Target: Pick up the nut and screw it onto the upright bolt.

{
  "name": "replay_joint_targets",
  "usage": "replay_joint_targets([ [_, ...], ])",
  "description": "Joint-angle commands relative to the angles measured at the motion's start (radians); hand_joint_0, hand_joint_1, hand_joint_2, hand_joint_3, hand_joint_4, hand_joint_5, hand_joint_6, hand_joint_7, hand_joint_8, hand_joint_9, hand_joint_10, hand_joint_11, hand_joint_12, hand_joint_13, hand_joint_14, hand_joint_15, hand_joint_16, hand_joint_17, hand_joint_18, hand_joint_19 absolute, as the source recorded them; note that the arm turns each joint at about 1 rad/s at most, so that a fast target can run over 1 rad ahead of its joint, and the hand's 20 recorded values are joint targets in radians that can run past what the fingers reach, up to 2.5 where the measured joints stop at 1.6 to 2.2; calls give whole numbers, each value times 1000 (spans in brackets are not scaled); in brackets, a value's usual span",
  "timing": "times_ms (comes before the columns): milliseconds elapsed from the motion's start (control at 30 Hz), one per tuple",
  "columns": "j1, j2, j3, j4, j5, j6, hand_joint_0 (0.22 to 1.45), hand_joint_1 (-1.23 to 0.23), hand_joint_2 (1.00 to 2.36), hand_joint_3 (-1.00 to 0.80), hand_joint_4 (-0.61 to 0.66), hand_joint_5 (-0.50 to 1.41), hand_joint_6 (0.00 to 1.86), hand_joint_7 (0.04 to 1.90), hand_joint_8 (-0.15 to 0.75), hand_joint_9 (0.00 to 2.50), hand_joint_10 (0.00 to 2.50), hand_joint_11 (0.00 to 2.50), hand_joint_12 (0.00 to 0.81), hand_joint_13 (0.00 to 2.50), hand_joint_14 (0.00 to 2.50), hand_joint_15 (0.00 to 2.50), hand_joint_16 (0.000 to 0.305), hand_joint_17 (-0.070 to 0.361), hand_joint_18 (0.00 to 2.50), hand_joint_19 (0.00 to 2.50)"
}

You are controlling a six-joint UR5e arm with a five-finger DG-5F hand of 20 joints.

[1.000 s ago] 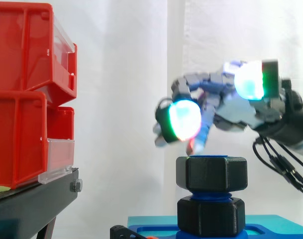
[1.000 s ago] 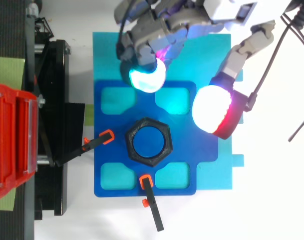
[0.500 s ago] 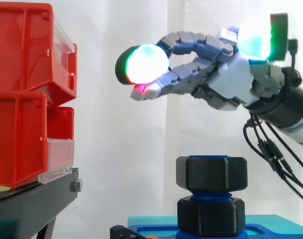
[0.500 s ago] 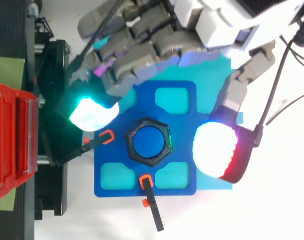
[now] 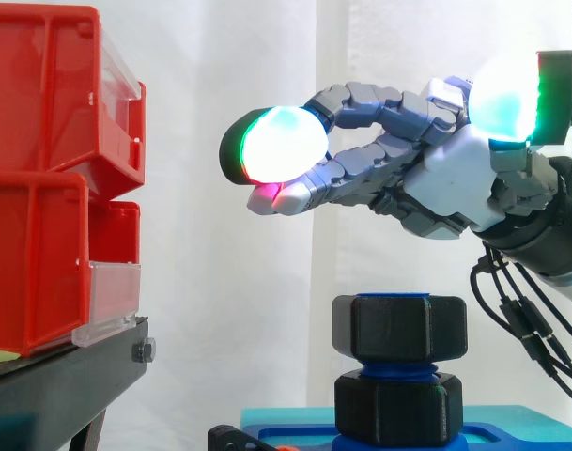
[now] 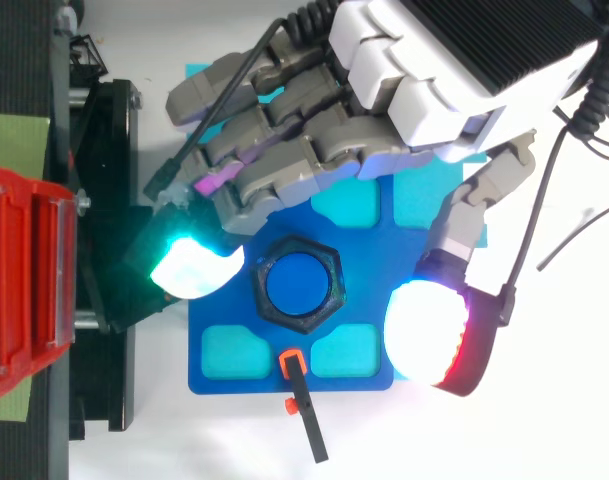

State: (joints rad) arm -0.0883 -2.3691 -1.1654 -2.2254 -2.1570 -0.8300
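Observation:
A black hex nut [image 5: 399, 328] sits at the top of the upright blue bolt [image 6: 297, 286], whose blue tip shows through the nut's hole. A second black nut [image 5: 398, 407] sits lower on the same bolt, on the blue fixture plate [image 6: 224, 355]. My hand [image 5: 450, 183] hovers well above the nut, fingers stretched out straight toward the left and thumb raised, open and holding nothing. In the top view the fingers [image 6: 284, 160] reach over the plate's far side, with one glowing fingertip [image 6: 192, 270] left of the nut and the thumb's pad [image 6: 429, 332] to its right.
Red bins [image 5: 55, 178] are stacked on a black stand [image 5: 60, 390] at the left. The blue plate rests on a cyan base [image 5: 286, 416]. Two black clamps with orange tips [image 6: 293, 362] hold the plate at its left and front edges.
The hand rose from just above the nut, uncurled its fingers and stretched them out to the left. It also shifted forward over the plate.

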Motion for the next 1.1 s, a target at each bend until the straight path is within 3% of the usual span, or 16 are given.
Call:
replay_joint_targets([
  [0,1,-1,-2,3,2,-3,495,-314,1000,-500,191,-152,501,590,220,694,0,0,301,516,0,0,33,75,315,103],
  [233,9,-12,-2,6,6,-14,494,-319,1000,-500,138,-185,500,544,214,672,0,0,297,538,0,0,33,75,335,95],
  [300,18,-12,-2,1,8,-20,494,-320,1000,-500,125,-194,500,532,212,652,0,0,295,524,0,0,34,76,334,89],
  [600,19,-12,-2,0,19,-41,493,-323,1000,-500,131,-195,500,531,209,631,0,0,300,514,0,0,34,77,320,96],
  [767,30,-12,-42,9,26,-86,493,-326,1000,-500,59,-230,500,508,204,613,0,0,301,522,0,0,34,77,328,88],
  [1067,30,-12,-63,23,34,-112,492,-328,1000,-500,46,-240,500,500,201,532,0,0,303,495,0,0,35,78,306,82],
])
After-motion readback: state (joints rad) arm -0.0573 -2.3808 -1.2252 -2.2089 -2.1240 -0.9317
